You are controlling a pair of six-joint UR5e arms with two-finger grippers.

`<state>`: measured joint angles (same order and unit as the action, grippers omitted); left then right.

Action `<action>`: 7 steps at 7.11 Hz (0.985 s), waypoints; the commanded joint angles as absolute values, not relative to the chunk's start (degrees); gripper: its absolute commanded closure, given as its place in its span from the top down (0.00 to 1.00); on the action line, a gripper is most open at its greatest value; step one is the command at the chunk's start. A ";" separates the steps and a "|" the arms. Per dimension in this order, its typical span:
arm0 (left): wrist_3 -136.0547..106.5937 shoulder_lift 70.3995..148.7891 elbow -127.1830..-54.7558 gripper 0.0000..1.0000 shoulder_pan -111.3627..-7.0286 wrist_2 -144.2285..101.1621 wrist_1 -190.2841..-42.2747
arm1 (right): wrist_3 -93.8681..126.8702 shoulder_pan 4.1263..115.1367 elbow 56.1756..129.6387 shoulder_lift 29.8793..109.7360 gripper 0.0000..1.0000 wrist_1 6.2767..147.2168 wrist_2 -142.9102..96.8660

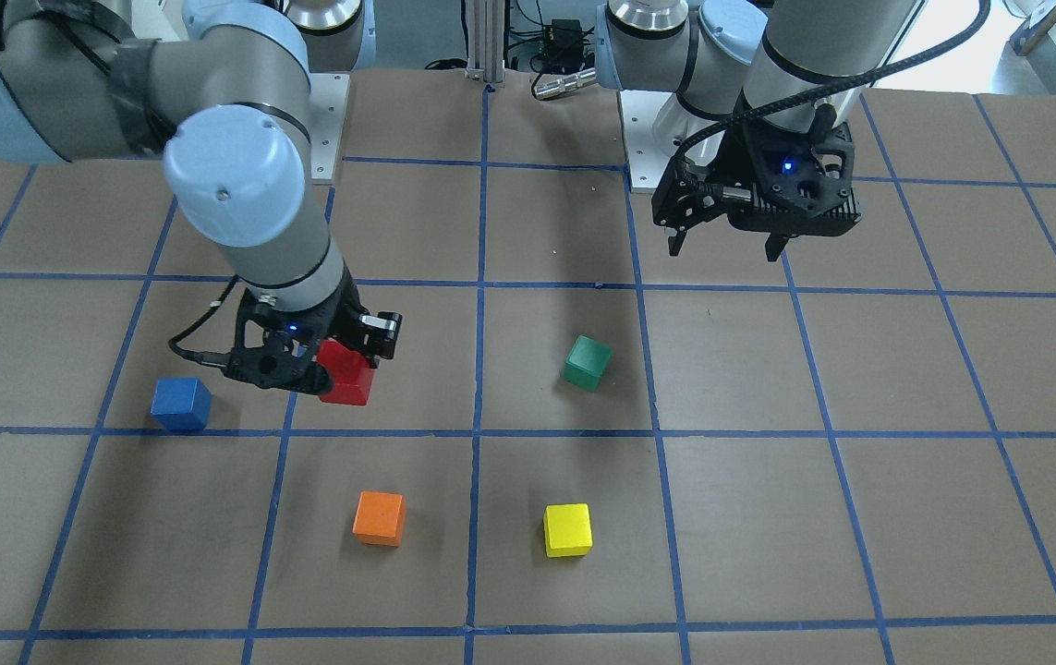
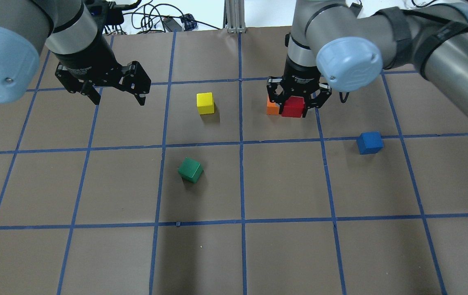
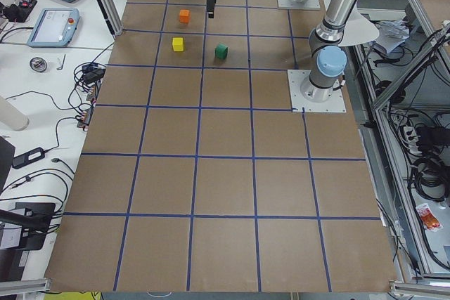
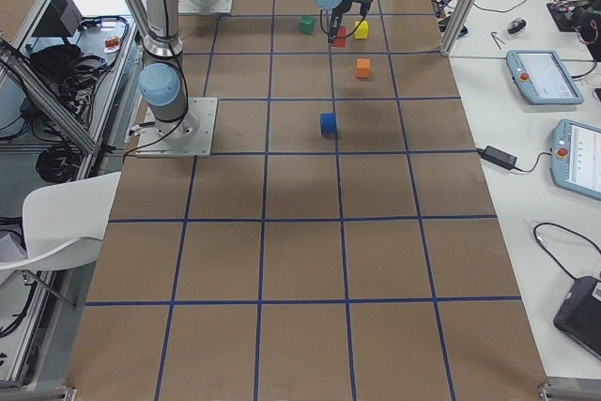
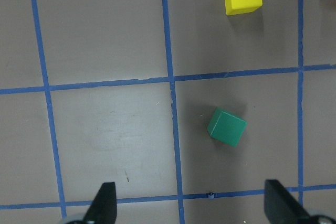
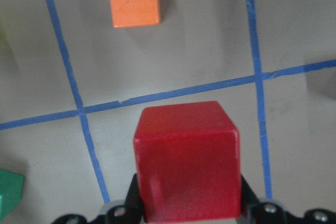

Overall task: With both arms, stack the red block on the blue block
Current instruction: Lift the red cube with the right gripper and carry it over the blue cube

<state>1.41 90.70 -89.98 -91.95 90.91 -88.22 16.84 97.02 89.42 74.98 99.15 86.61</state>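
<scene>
Right claw [image 2: 294, 110] clenched on red block [image 2: 293, 104], seemingly lifted off desk [image 2: 217, 254]. Blue block [image 2: 369, 142] sat well apart, bare-topped. Left claw [image 2: 118, 100] released, empty. Carry step; next: centre over blue block, lower, release.

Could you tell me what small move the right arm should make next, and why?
Probably shift the red block sideways, at this height, toward the blue block: the right gripper grips it clear of the table, and the blue block sits apart, uncovered, on the robot's right.
</scene>
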 commanded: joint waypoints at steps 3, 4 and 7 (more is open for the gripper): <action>1.49 90.70 -90.00 1.00 -91.85 90.88 -88.24 | -7.33 81.77 95.07 76.20 0.00 99.13 86.84; 1.49 90.70 -89.91 1.00 -91.93 90.79 -88.24 | -10.78 78.17 97.88 76.20 0.00 101.58 87.18; 1.49 90.79 -89.82 1.00 -91.93 90.70 -88.24 | -15.46 75.59 102.48 76.03 0.00 107.31 90.33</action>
<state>1.49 90.76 -89.86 -91.93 90.73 -88.18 -13.87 76.10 101.24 76.18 105.97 88.27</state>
